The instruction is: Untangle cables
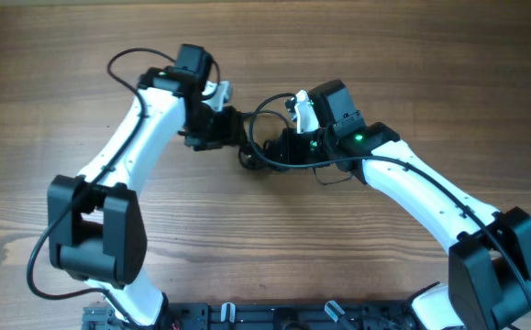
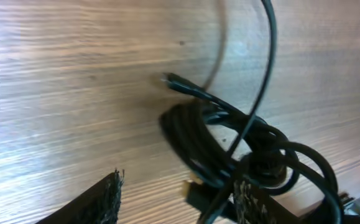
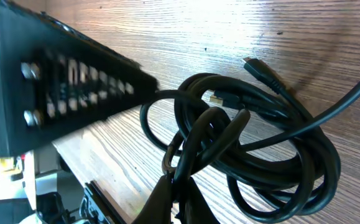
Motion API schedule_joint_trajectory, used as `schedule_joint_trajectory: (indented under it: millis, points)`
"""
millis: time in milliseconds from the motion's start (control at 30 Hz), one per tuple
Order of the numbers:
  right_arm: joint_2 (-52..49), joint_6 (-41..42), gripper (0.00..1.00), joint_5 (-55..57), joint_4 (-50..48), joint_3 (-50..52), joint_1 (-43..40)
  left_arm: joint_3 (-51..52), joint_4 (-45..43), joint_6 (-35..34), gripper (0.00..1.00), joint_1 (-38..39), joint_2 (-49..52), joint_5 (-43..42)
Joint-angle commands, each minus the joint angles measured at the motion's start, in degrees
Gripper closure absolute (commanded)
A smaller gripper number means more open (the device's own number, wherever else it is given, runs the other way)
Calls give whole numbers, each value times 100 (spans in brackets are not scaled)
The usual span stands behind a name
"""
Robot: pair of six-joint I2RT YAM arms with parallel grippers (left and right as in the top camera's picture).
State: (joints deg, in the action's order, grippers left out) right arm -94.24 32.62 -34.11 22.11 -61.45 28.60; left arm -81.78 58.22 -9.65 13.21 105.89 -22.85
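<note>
Near the far edge of the table [image 1: 430, 55], the cables [image 3: 260, 149] are being pinched as an anchor by the closed right gripper [image 3: 170, 199], the left gripper [image 2: 176, 190] closing around them, presumably for pulling.

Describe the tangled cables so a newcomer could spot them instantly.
On the wooden table, look to the middle, where the left gripper and right gripper nearly meet. The cables sit bunched there in overlapping loops. They are thin, loose and plug-tipped, unlike the thicker black wires fixed along the white arms.
</note>
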Motion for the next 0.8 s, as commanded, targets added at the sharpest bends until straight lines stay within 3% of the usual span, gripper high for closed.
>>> schedule_joint_trajectory:
  millis: [0,167,433,633,733,767]
  points:
    - [125,50,96,-140,-57,-85,2,-20,79,341,41,-219,-28,-286]
    - [125,55,96,-140,-50,-85,2,24,-179,345,44,37,-7,-481]
    - [125,48,96,-164,-42,-85,2,278,-168,282,58,153,-7,-219]
    - [125,63,96,-164,-61,-85,2,509,-258,282,74,219,-7,-654]
    - [127,146,96,-216,-83,-90,2,509,-367,280,96,337,0,-664]
    - [160,195,96,-343,-151,-96,-7,516,-426,256,96,367,4,-664]
